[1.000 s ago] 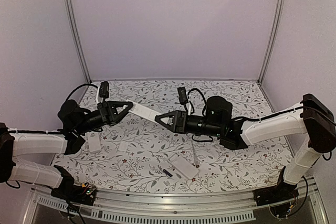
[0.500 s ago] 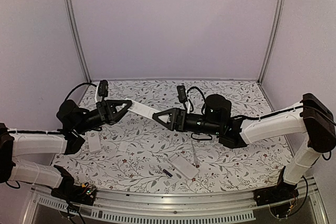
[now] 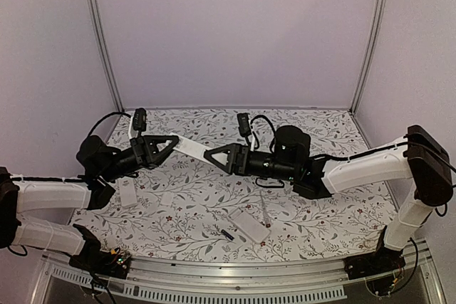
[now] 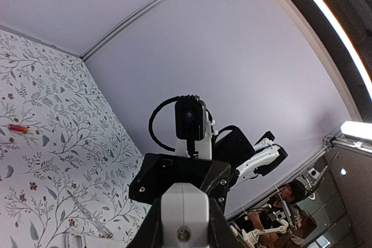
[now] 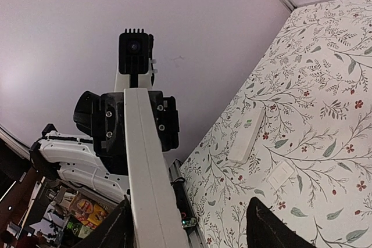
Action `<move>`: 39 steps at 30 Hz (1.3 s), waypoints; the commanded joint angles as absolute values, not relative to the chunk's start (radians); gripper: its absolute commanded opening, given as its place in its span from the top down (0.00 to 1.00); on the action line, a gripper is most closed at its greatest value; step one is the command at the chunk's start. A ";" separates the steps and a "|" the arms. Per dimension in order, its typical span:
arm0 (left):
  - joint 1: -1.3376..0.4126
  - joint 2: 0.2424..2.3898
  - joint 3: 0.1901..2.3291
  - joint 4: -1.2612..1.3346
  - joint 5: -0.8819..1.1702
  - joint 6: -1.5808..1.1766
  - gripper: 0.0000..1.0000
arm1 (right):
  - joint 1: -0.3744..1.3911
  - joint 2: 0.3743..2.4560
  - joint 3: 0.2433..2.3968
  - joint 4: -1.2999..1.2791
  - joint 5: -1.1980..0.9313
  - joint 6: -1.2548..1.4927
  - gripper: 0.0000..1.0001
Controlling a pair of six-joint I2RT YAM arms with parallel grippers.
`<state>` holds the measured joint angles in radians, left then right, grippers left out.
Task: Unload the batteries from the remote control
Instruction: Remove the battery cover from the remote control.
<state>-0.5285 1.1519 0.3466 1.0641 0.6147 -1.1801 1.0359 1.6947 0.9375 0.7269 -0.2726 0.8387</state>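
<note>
Top view: white remote control (image 3: 194, 149) held in air over mid-table. Left gripper (image 3: 174, 142) clamped on one end, right gripper (image 3: 210, 155) at other end. Small dark battery (image 3: 226, 234) lies on floral table (image 3: 320, 133) near front edge, just beside loose white flat piece (image 3: 249, 224).

Left wrist: remote end pinched between fingers; battery (image 4: 17, 127) reads red, thin, lying alone.

Right wrist: fingers spread wide, remote beside one finger, contact unclear. Battery bay not discernible.

White remote (image 3: 194, 149), red battery (image 4: 17, 127), white table cover (image 3: 192, 197) with leafy floral print, lilac walls (image 3: 235, 33)
</note>
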 commanded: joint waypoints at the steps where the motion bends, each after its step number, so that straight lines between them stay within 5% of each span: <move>1: -0.537 1.147 0.344 1.117 0.621 -1.189 1.00 | 1.038 1.716 0.953 0.731 -0.275 0.850 0.39; 6: -0.537 1.144 0.346 1.118 0.621 -1.189 1.00 | 1.037 1.714 0.933 0.731 -0.257 0.872 0.65; 10: -0.537 1.143 0.347 1.118 0.622 -1.191 1.00 | 1.037 1.710 0.917 0.733 -0.253 0.884 0.77; 39: -0.533 1.120 0.345 1.112 0.615 -1.198 1.00 | 1.025 1.643 0.799 0.733 -0.227 0.925 0.67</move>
